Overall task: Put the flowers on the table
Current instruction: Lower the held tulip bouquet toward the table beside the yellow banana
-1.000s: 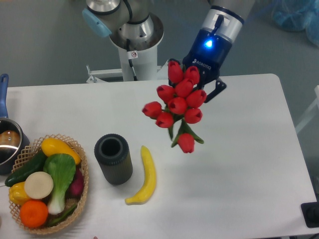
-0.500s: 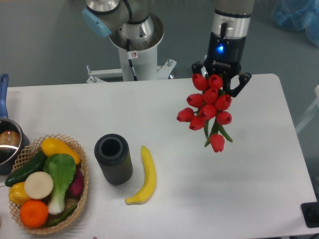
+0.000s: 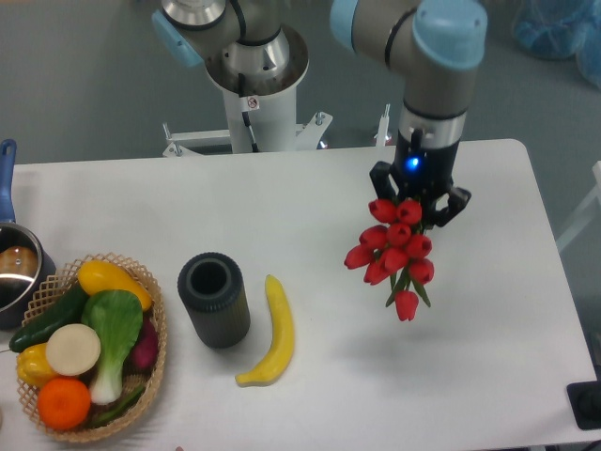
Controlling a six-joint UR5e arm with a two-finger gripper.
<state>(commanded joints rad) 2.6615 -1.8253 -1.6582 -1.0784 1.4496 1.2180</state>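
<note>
The flowers [image 3: 394, 252], a bunch of red tulips with green leaves, hang head-down over the right half of the white table [image 3: 310, 376]. My gripper [image 3: 420, 209] is shut on their stem end, which is hidden between the fingers. The lowest bloom sits close above the tabletop; I cannot tell whether it touches.
A dark grey cylindrical vase [image 3: 214, 300] stands left of centre with a banana [image 3: 271, 333] lying beside it. A wicker basket [image 3: 155, 362] of vegetables and fruit is at the front left, a pot [image 3: 13, 272] at the left edge. The robot base [image 3: 254, 85] stands behind the table.
My gripper carried the flowers rightward and then lowered them toward the table. The bunch now hangs lower and more upright under the gripper.
</note>
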